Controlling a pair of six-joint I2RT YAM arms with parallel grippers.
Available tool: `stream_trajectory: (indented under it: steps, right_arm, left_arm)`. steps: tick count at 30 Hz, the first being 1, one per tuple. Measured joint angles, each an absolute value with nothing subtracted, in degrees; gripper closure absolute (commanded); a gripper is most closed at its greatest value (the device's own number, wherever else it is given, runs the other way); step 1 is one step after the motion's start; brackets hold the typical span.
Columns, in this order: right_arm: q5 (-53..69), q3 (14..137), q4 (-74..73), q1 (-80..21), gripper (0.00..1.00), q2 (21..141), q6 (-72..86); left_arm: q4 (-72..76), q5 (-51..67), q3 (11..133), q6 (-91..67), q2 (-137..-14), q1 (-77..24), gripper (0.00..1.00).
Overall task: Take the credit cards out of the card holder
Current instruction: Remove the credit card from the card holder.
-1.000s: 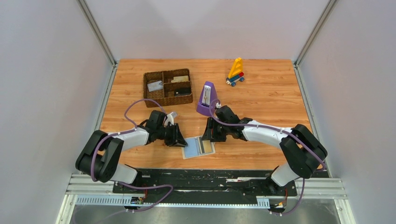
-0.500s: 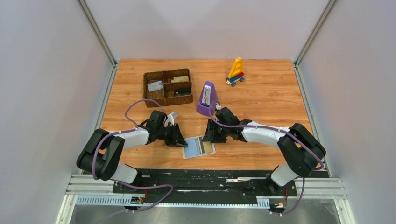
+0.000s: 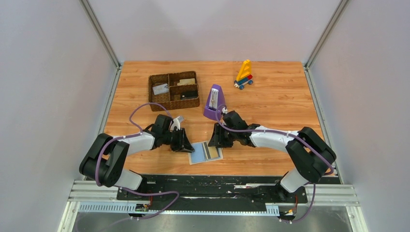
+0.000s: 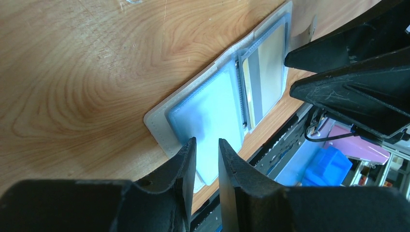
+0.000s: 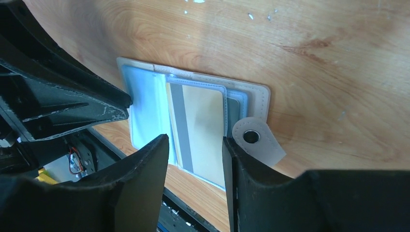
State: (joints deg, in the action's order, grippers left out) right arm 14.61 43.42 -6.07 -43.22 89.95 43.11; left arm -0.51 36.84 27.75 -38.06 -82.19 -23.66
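Observation:
The light-blue card holder (image 3: pixel 198 154) lies open and flat near the table's front edge. A tan credit card (image 3: pixel 213 151) with a grey stripe sits in its right-hand slot, seen closer in the right wrist view (image 5: pixel 203 116) and the left wrist view (image 4: pixel 271 60). My left gripper (image 4: pixel 207 144) hovers low over the holder's empty left page (image 4: pixel 208 106), jaws a narrow gap apart with nothing between them. My right gripper (image 5: pixel 194 140) is open, its fingers straddling the tan card's near end from above. The holder's snap tab (image 5: pixel 254 137) lies beside the right finger. Other cards in the holder are mostly hidden.
A brown woven compartment tray (image 3: pixel 174 90) with cards in it stands at the back left. A purple metronome (image 3: pixel 213 102) is just behind the right gripper, and a toy vehicle on wheels further back. The black mounting rail (image 3: pixel 212 186) runs right below the holder.
The right gripper's jaws have narrowed a little and its arm has edged slightly toward the holder. The left arm and the holder have not moved.

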Motion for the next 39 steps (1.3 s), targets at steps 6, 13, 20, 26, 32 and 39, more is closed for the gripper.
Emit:
stream_trajectory:
  steps: [6,13,20,26,32,39]
  right_arm:
    - [16.9,43.4,-4.6,-43.3,0.55,90.0,43.2]
    - [16.6,43.4,-4.2,-43.3,0.55,90.0,43.1]
    - [11.5,43.4,-6.9,-43.3,0.55,89.4,41.3]
    - [9.4,43.4,-8.3,-43.3,0.55,89.1,40.3]
    - [9.7,43.4,-8.5,-43.3,0.57,89.1,40.1]
    - [11.1,43.4,-8.2,-43.3,0.61,89.1,40.0]
  left_arm:
    - [0.1,37.0,27.5,-38.1,-82.2,-23.6,0.69]
    - [0.1,37.0,27.4,-38.1,-82.2,-23.7,0.69]
    - [0.1,37.0,27.4,-38.1,-82.2,-23.7,0.69]
    - [0.2,37.0,27.4,-38.1,-82.2,-23.7,0.69]
    - [0.2,37.0,27.4,-38.1,-82.2,-23.7,0.69]
    - [0.2,37.0,27.4,-38.1,-82.2,-23.7,0.69]
